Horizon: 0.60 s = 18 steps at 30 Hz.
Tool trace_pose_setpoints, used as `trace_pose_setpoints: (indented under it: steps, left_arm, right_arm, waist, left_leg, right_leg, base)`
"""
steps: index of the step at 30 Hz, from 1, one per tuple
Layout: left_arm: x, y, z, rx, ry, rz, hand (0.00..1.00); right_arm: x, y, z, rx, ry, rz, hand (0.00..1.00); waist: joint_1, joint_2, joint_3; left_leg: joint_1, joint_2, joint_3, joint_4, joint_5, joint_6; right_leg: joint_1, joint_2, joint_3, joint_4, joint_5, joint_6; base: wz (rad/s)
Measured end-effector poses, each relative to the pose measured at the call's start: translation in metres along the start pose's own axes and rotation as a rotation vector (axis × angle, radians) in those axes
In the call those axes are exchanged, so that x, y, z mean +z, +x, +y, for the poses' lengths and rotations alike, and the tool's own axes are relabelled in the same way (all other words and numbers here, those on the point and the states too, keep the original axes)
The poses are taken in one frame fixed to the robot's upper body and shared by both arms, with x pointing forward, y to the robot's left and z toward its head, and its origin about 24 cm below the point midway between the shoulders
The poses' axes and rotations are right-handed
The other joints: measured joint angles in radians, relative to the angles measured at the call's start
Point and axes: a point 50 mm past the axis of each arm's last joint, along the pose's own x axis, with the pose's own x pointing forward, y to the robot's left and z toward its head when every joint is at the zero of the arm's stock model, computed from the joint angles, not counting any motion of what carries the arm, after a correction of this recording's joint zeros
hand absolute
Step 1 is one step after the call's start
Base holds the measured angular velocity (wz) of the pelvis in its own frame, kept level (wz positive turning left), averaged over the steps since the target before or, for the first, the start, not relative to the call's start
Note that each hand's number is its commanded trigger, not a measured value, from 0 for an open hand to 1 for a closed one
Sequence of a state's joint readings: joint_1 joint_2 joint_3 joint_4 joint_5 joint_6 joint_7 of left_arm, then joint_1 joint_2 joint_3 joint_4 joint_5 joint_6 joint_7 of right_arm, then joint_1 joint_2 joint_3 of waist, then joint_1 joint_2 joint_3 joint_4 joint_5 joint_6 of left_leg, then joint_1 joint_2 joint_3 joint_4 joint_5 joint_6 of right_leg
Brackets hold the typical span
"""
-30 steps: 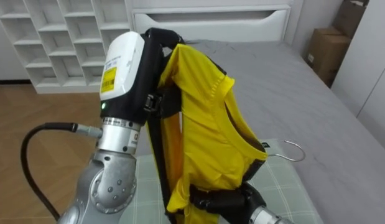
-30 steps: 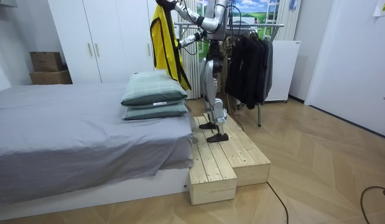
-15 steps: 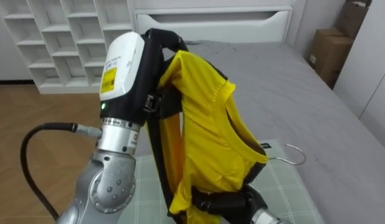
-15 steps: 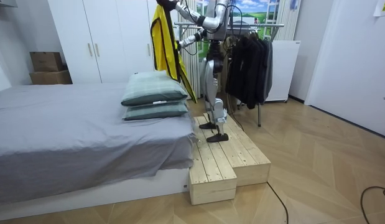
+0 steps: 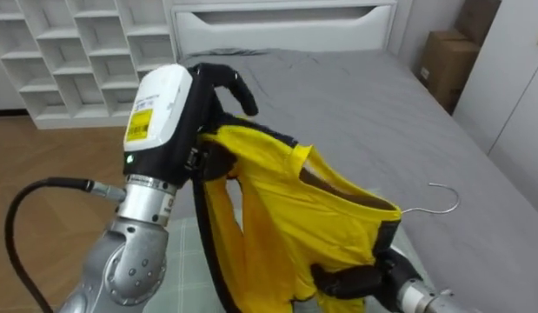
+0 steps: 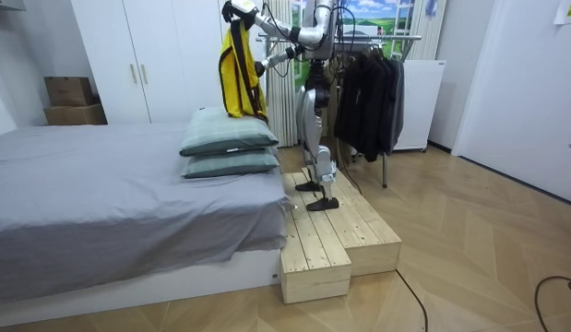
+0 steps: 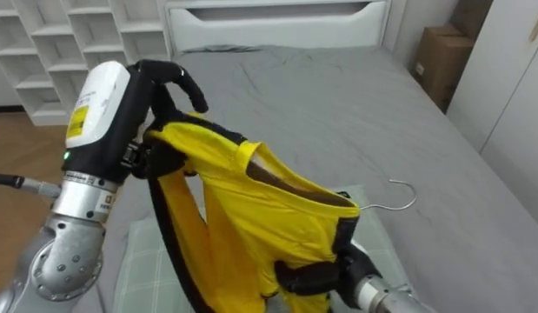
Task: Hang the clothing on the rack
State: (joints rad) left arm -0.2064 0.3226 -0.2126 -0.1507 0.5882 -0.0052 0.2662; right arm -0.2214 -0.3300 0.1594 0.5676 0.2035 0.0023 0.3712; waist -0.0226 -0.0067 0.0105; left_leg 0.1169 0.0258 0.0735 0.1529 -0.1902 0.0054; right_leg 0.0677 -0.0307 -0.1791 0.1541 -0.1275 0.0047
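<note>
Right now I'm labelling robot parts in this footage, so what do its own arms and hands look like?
Both hands are black. The left hand follows a white forearm shell with a yellow printed label and a small green light, then silver metal joints and a looping black cable. The right hand ends a silver wrist.

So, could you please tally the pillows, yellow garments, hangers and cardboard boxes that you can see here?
Pillows: 2
Yellow garment: 1
Hanger: 1
Cardboard boxes: 2
Total: 6
</note>
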Motion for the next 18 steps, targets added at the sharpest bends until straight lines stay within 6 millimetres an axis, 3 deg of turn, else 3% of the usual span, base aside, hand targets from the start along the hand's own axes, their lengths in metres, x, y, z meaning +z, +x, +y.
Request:
trace_pose_setpoints:
  steps: [1,3,11,18]
  left_arm:
    - [-0.007,-0.005,-0.004,-0.022,-0.004,0.034,0.00]
    - [-0.016,-0.010,-0.010,-0.048,-0.025,0.082,0.00]
    - [-0.042,-0.029,-0.014,-0.092,-0.054,0.218,0.00]
    - [-0.084,-0.071,-0.024,-0.216,-0.027,0.434,0.00]
  right_arm:
    - [-0.001,-0.002,-0.004,-0.025,-0.028,0.014,1.00]
    - [-0.001,-0.004,-0.011,-0.063,-0.078,0.031,1.00]
    - [0.003,-0.010,-0.027,-0.153,-0.246,0.071,1.00]
    - [0.023,-0.016,-0.031,-0.164,-0.348,0.018,1.00]
  waist:
    - [-0.002,-0.009,-0.0058]
    - [-0.002,-0.017,-0.0093]
    - [-0.007,-0.021,-0.0110]
    - [-0.027,-0.023,-0.0115]
  left_leg:
    - [0.003,0.001,0.006,0.000,0.000,0.000]
    - [0.010,0.002,0.006,0.000,0.000,0.000]
    - [0.015,-0.002,0.006,-0.002,0.000,0.000]
    - [0.014,-0.001,0.007,-0.001,0.000,0.001]
  right_leg:
    - [0.001,0.001,0.005,0.001,0.000,0.000]
    - [0.002,0.002,0.015,0.006,0.000,-0.001]
    - [0.005,0.000,0.022,0.016,0.001,-0.001]
    - [0.001,0.001,0.025,0.014,0.001,-0.002]
  base:
    - [-0.10]
    - [-0.12]
    - [0.00]
    - [0.00]
